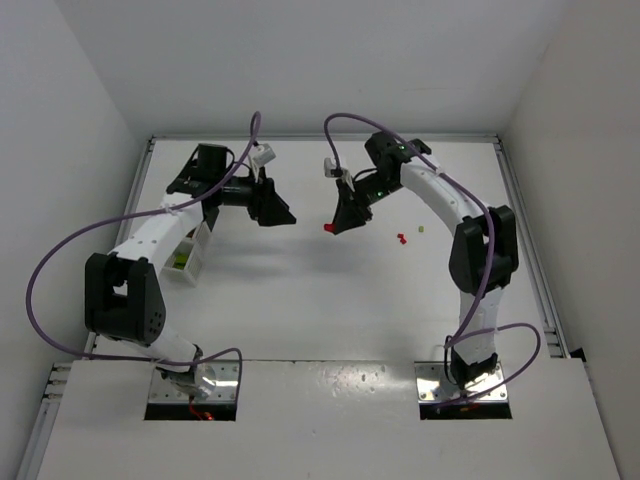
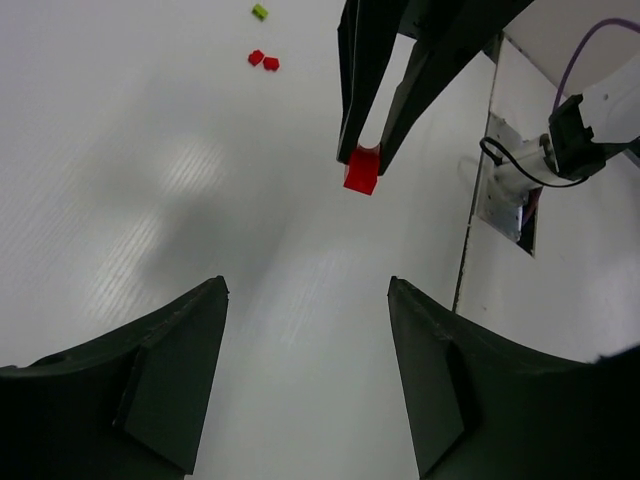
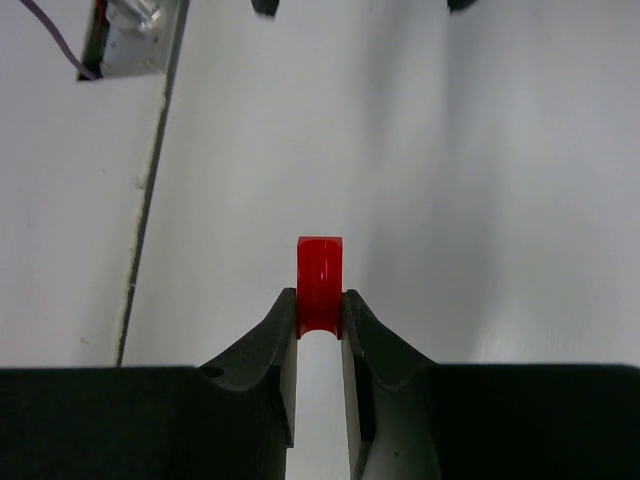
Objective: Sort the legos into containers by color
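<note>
Right end effector (image 3: pixel 320 318) is clenched on a red brick (image 3: pixel 320 270) over the middle of the table (image 1: pixel 300 300), while the left end effector (image 2: pixel 305 285) faces it, spread wide and empty. Sorting looks unfinished: two small red bricks (image 2: pixel 263 60) and a yellow-green brick (image 2: pixel 260 12) lie loose farther right, and one of the two white bins (image 1: pixel 198 250) in view, beside the left arm, holds something yellow-green. No writing is readable.

Left arm (image 1: pixel 150 235) and right arm (image 1: pixel 440 190) bent inward, left fingers (image 2: pixel 160 390) spread wide, right fingers (image 3: pixel 255 380) pinched on red lego (image 3: pixel 319 280).

Two metal base plates (image 1: pixel 430 380) sit on the white table (image 1: pixel 300 310).
</note>
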Robot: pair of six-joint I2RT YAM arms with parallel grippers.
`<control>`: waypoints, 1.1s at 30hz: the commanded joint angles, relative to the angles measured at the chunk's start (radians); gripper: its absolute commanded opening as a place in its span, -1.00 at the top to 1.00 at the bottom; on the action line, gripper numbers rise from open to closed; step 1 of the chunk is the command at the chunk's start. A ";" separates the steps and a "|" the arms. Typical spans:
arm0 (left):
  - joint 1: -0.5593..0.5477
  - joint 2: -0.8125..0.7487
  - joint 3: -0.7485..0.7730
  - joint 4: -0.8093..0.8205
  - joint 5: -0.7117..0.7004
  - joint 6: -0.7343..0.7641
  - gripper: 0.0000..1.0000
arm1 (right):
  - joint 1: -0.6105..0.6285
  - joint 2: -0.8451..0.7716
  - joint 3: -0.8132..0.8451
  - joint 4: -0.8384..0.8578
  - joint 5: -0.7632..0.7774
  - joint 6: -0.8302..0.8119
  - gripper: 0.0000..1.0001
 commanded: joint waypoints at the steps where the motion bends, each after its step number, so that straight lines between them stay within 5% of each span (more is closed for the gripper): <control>1: -0.031 -0.034 -0.007 0.069 0.059 0.014 -0.43 | 0.021 -0.024 0.068 0.065 -0.121 0.103 0.89; 26: -0.081 0.003 -0.016 0.117 0.159 -0.019 -0.40 | 0.071 -0.024 0.078 0.217 -0.239 0.320 0.89; 33: -0.100 0.003 -0.026 0.117 0.177 -0.009 -0.25 | 0.089 -0.024 0.078 0.217 -0.249 0.320 0.89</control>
